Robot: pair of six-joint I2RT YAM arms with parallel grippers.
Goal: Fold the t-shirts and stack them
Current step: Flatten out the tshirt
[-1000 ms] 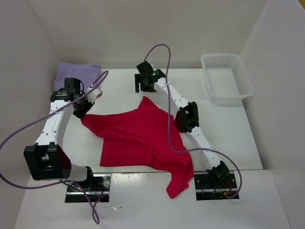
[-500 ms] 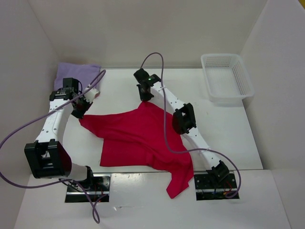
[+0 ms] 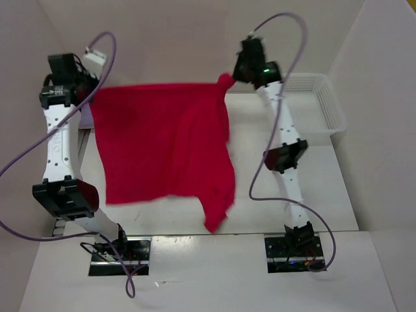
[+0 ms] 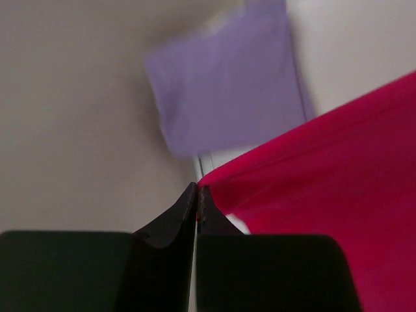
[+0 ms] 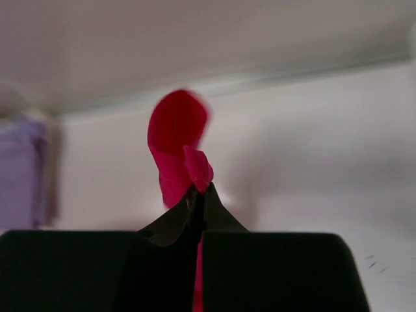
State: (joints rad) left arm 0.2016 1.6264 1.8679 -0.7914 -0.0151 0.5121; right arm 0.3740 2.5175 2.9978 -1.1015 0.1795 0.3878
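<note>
A red t-shirt [image 3: 162, 140] hangs spread in the air between both raised arms, its lower edge above the table's near part. My left gripper [image 3: 91, 96] is shut on the shirt's upper left corner [image 4: 214, 177]. My right gripper [image 3: 229, 79] is shut on the bunched upper right corner [image 5: 188, 156]. A folded lavender t-shirt [image 4: 227, 78] lies on the table at the far left, mostly hidden behind the left arm in the top view.
A white mesh basket [image 3: 325, 107] stands at the table's far right. White walls close in the left, back and right sides. Purple cables loop from both arms.
The right gripper shut on the shirt's far corner. Both arms then rose high, lifting the red shirt off the table so it hangs spread out.
</note>
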